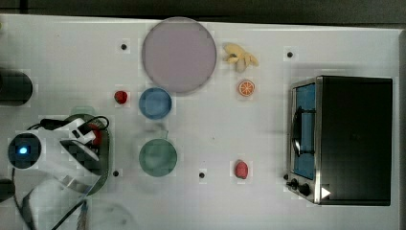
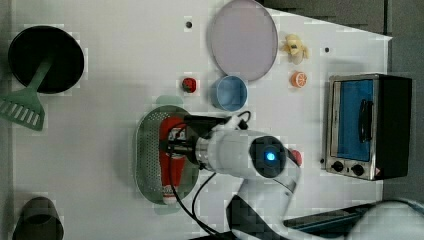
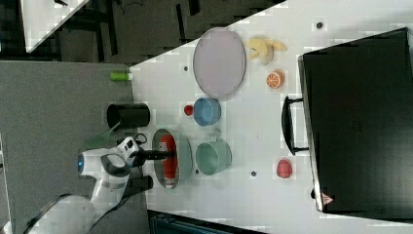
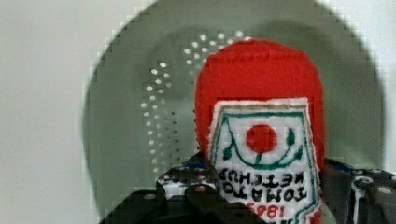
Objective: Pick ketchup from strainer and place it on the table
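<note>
**Gripper clamping the ketchup bottle inside the strainer**

Going left to right across the left view, you are looking first at a black round pan (image 2: 46, 59) with a green slotted spatula (image 2: 24, 107) leaning out of it, and a dark cup (image 2: 39, 220) sitting near the lower corner. Next you are seeing the strainer (image 2: 146, 155), a pale green perforated oval basket resting on the white table (image 2: 100, 150). The ketchup (image 2: 171, 131) is lengthwise in it, red body with a white label and a white end pointing toward the left view's bottom.

Your gripper (image 2: 176, 145) is reaching into the strainer from the left view's right, and its fingers are sitting on either side of the bottle's middle. In the wrist view the ketchup (image 4: 261, 135) is filling the space between the dark fingers (image 4: 191, 191), label reading TOMATO KETCHUP, so you are grasping the bottle. Whether it is lifting off the bottom of the strainer, you cannot tell.

Further right, a small red fruit (image 2: 188, 84) is sitting beside a blue bowl (image 2: 230, 93), with a large grey plate (image 2: 243, 40) above them. Beyond those you are seeing a yellow banana piece (image 2: 295, 47), an orange slice (image 2: 299, 79), and the toaster oven (image 2: 369, 126) at the table's far end.
</note>
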